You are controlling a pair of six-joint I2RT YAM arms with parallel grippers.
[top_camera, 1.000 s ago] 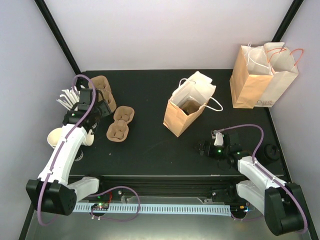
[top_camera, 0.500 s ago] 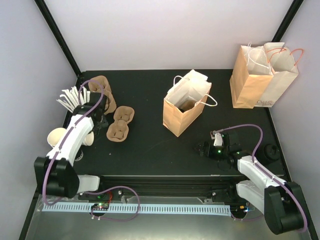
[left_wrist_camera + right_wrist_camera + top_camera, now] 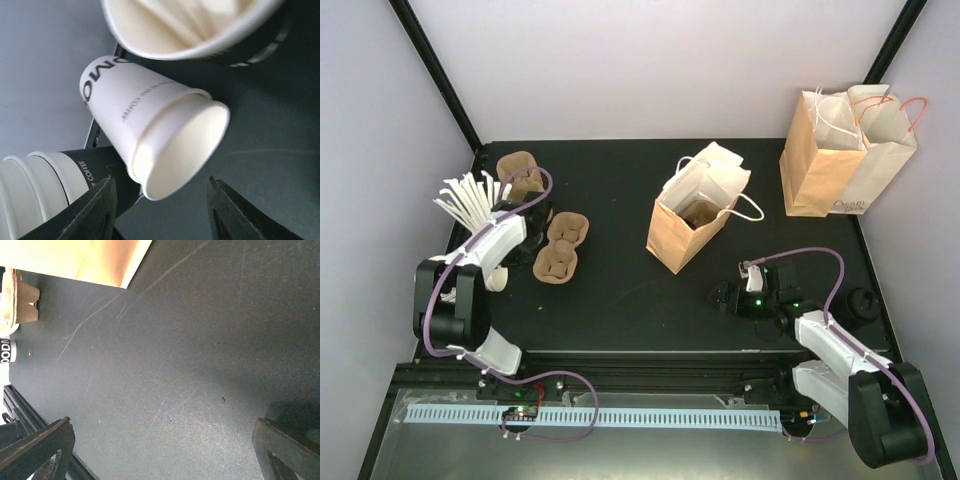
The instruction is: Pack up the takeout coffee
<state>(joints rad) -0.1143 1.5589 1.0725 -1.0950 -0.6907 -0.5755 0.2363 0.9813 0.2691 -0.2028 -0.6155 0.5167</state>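
Lidless cup between the fingers: the left tool [image 3: 161, 202] stands about half spread at the far left of the black surface [image 3: 620, 290]. Its two dark fingers [image 3: 95, 210] flank the lower rim of a lidless white paper cup [image 3: 150, 130]. The cup lies on its side, mouth toward the tool, with a second cup nested inside. The wrist view does not show whether either finger touches the rim. Just to the tool's left is a stack of white cups [image 3: 40, 185] with a black printed band. Beyond the tipped cup is another cup [image 3: 190, 30] holding white sticks. From overhead, two brown pulp cup carriers lie just beside this tool, on the side toward the middle of the surface. One [image 3: 518, 172] is farther out and one [image 3: 560, 245] is nearer.

The right tool [image 3: 162, 440] hangs over bare surface, its jaws spread wide with nothing between them. The takeout coffee [image 3: 861, 304], a black disc from overhead, stands to this tool's right. It is near the tool but clear of it, at the right edge of the surface. Ahead of the right tool and slightly to its left stands an open paper bag [image 3: 680, 235], brown with white handles. A second brown bag [image 3: 830, 175] sits farther off, ahead and to the tool's right.
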